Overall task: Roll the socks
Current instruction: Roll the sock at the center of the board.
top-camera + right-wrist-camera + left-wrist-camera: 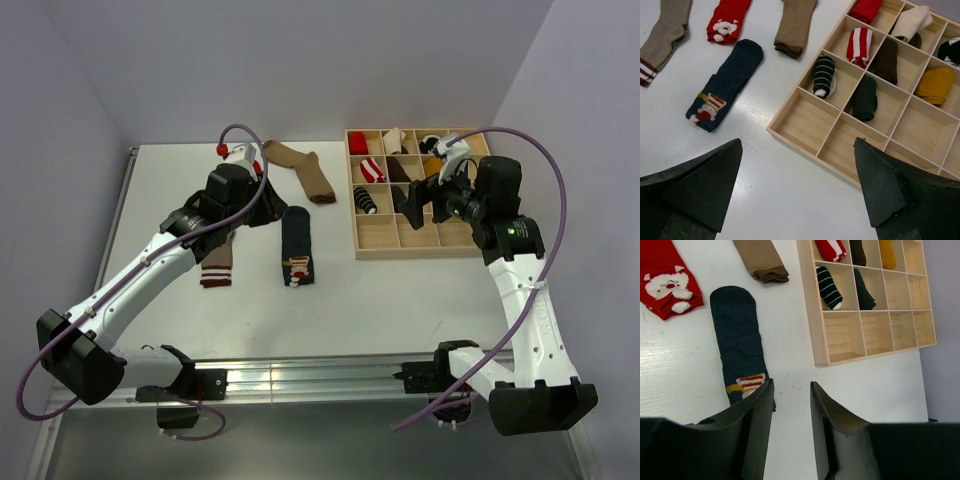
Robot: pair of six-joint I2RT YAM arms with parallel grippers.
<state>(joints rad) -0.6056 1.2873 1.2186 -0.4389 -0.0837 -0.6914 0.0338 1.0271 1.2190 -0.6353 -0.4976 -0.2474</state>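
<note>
Top view: the table [400,300] fills the middle. The divided box [378,233] sits on it at upper right, with rolled socks [368,198] tucked into its upper compartments. Left of the box, flat on the table, lies the centre sock [297,245]. The upper sock [302,170] is just behind it and the left sock [217,262] lies alongside. The fourth sock [730,20] sits between the left and upper ones.

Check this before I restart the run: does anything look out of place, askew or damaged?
Nothing stands out. The navy sock, brown sock, red sock and tan sock lie flat and unrolled beside the tray; rolled socks sit inside its compartments. No damage shows.
</note>
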